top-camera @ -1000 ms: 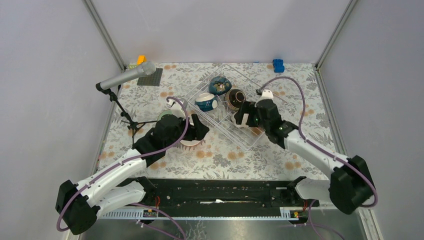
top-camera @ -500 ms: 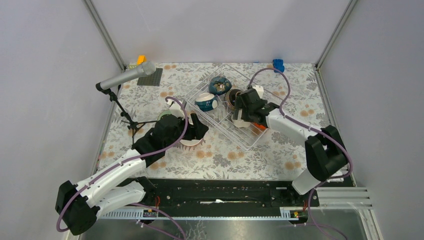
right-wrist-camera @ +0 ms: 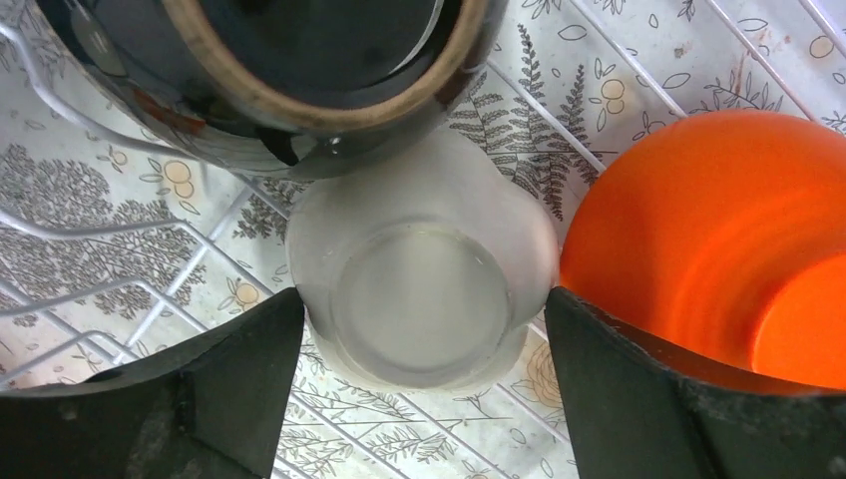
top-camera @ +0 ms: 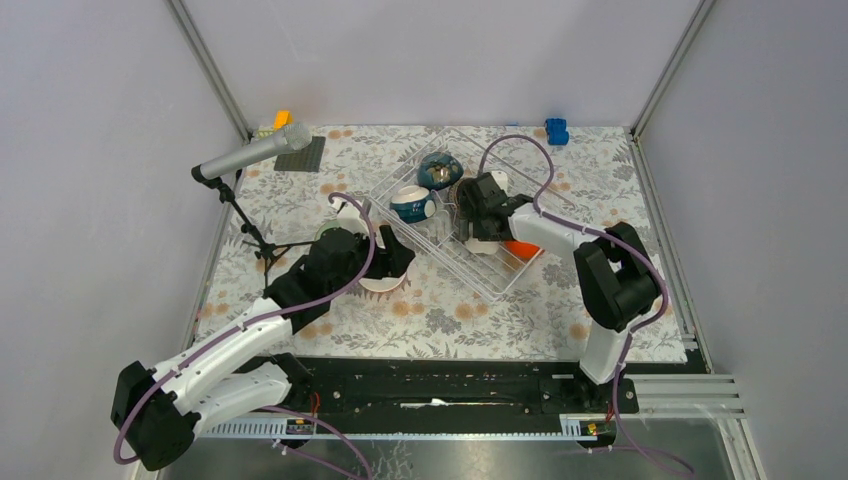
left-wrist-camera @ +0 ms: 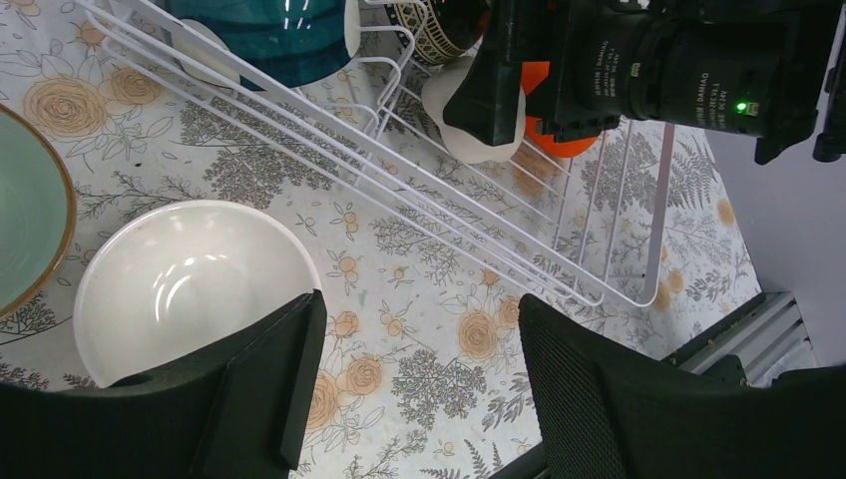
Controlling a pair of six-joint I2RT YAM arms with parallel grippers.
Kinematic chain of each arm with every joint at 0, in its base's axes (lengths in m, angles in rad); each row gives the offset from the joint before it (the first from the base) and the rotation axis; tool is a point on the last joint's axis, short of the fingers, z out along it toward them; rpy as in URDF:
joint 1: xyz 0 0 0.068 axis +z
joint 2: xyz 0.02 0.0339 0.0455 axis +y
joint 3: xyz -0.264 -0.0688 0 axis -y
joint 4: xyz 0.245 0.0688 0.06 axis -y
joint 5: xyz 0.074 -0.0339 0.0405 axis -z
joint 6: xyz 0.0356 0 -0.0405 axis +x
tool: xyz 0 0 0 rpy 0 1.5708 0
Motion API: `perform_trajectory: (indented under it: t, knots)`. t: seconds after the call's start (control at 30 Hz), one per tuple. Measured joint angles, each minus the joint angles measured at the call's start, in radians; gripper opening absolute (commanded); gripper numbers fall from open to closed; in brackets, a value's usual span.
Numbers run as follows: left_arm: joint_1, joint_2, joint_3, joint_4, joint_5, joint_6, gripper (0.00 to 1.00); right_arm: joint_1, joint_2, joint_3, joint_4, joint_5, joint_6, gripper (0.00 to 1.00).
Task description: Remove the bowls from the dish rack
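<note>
Since a second ago the right gripper [top-camera: 478, 216] has turned and dropped lower into the dish rack [top-camera: 470, 272] beside the dark brown bowl [top-camera: 466, 194]; the left arm has barely shifted. Seen from the right wrist, the right gripper [right-wrist-camera: 419, 334] has its jaws spread wide on either side of a frosted white bowl [right-wrist-camera: 424, 284] lying in the rack's wire grid [right-wrist-camera: 150, 299]. Whether the fingers [right-wrist-camera: 200, 384] already touch its sides is hard to say from this angle. That bowl sits just below the dark brown bowl [right-wrist-camera: 299, 60], which is tipped on its side, and just beside an orange bowl [right-wrist-camera: 718, 239] at the right of the frame. At the upper left of the rack in the overhead view are a dark blue patterned bowl [top-camera: 440, 170] and a teal bowl with white patches on its outside. The left gripper [top-camera: 386, 262] hangs over the flowered tablecloth [top-camera: 450, 310] outside the rack's lower-left edge, jaws open and empty. In its wrist view the left gripper [left-wrist-camera: 419, 344] has one finger over the rim of a white bowl [left-wrist-camera: 180, 284] standing upright on the cloth, with a pale green bowl [left-wrist-camera: 25, 215] at the left edge. A microphone on a stand [top-camera: 255, 152] stands at the upper left, well apart.
</note>
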Motion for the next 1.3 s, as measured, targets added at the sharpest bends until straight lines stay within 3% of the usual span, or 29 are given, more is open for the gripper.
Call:
perform_trajectory:
  t: [0.2, 0.37, 0.43, 0.53, 0.8, 0.83, 0.97, 1.13, 1.3]
  knots:
    - [0.008, 0.000, 0.000, -0.023, -0.016, 0.000, 0.76, 0.000, 0.003, 0.017, 0.005, 0.000, -0.011, 0.65]
    - [0.009, -0.006, 0.000, -0.045, -0.027, -0.001, 0.76, 0.000, -0.063, -0.029, 0.031, -0.012, -0.009, 0.64]
    - [0.010, -0.012, 0.000, -0.048, -0.029, -0.003, 0.76, 0.000, -0.097, -0.056, 0.029, -0.027, -0.009, 0.66]
    - [0.011, -0.016, 0.000, -0.047, -0.029, -0.005, 0.76, 0.000, -0.137, -0.089, 0.021, -0.039, -0.010, 0.78]
    - [0.020, -0.012, 0.001, -0.045, -0.029, -0.027, 0.76, 0.000, -0.222, -0.100, 0.057, -0.214, -0.118, 0.87]
    - [0.034, 0.002, 0.008, -0.046, -0.029, -0.032, 0.76, 0.000, -0.229, -0.099, 0.100, -0.313, -0.186, 0.90]
    - [0.060, 0.016, 0.019, -0.049, -0.028, -0.039, 0.77, 0.000, -0.232, -0.091, 0.136, -0.387, -0.302, 0.99]
    - [0.138, 0.066, 0.057, -0.048, -0.015, -0.057, 0.77, 0.000, -0.234, -0.071, 0.227, -0.566, -0.665, 1.00]
    - [0.198, 0.098, 0.064, -0.049, 0.020, -0.080, 0.77, 0.000, -0.203, -0.018, 0.241, -0.631, -1.033, 1.00]
